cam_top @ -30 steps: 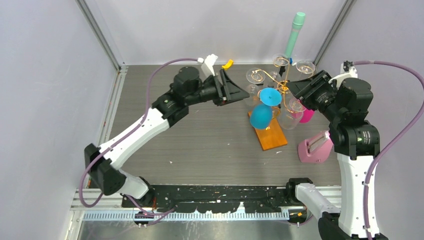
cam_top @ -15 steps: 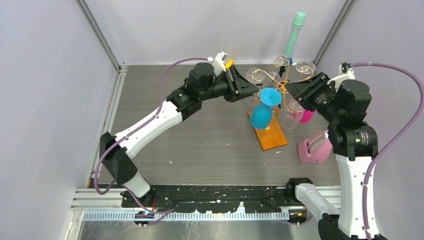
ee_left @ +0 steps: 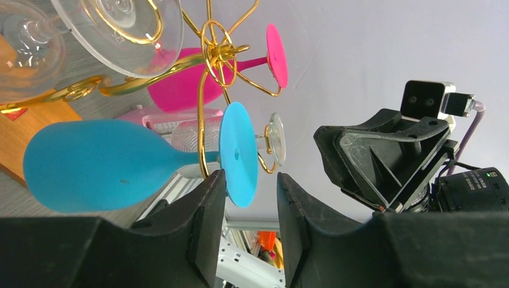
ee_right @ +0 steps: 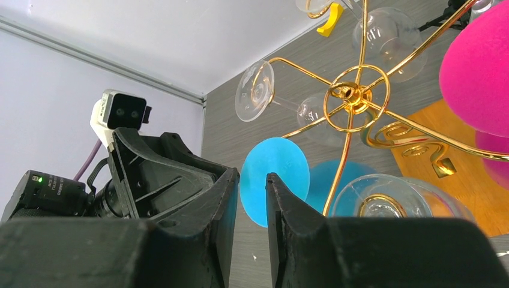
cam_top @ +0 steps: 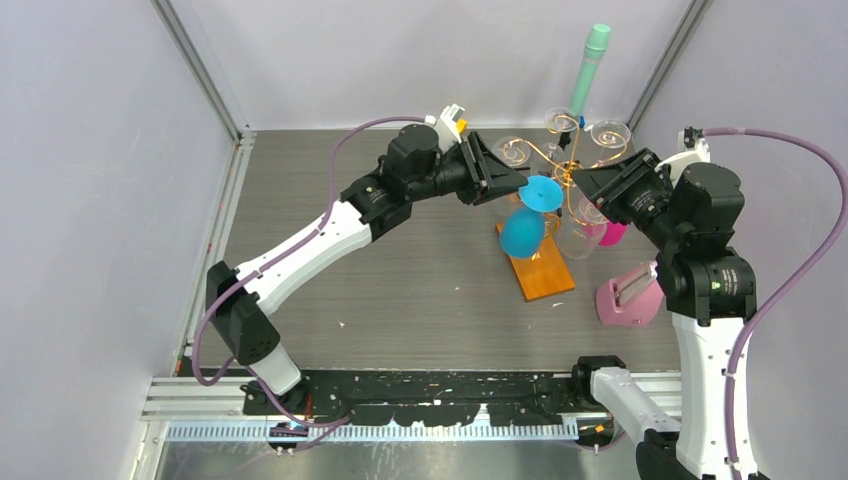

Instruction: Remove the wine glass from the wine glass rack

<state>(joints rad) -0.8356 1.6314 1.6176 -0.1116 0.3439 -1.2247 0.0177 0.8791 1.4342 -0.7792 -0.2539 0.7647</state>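
The wine glass rack [cam_top: 566,178] is gold wire on a wooden base [cam_top: 545,272]. A blue wine glass [cam_top: 522,233] hangs bowl-down from it, with its round foot [ee_left: 239,153] caught in a wire arm. My left gripper [ee_left: 249,180] is open at the rack's left side. The lower rim of the blue foot sits between its fingertips, close to the left finger [ee_left: 210,195], with a gap on the other side. My right gripper [ee_right: 252,177] faces the rack from the right, open by a narrow slot with nothing in it. The blue foot [ee_right: 276,174] lies beyond its tips.
Clear glasses [cam_top: 612,133] and a pink glass [cam_top: 612,232] hang on the other rack arms. A pink box-like object [cam_top: 628,292] lies right of the base. A teal-capped tube [cam_top: 592,65] stands behind the rack. Both wrist cameras see the opposite gripper close by.
The left arm has reached right until its fingertips straddle the blue foot. Both grippers' jaws have narrowed. The right arm has hardly shifted.
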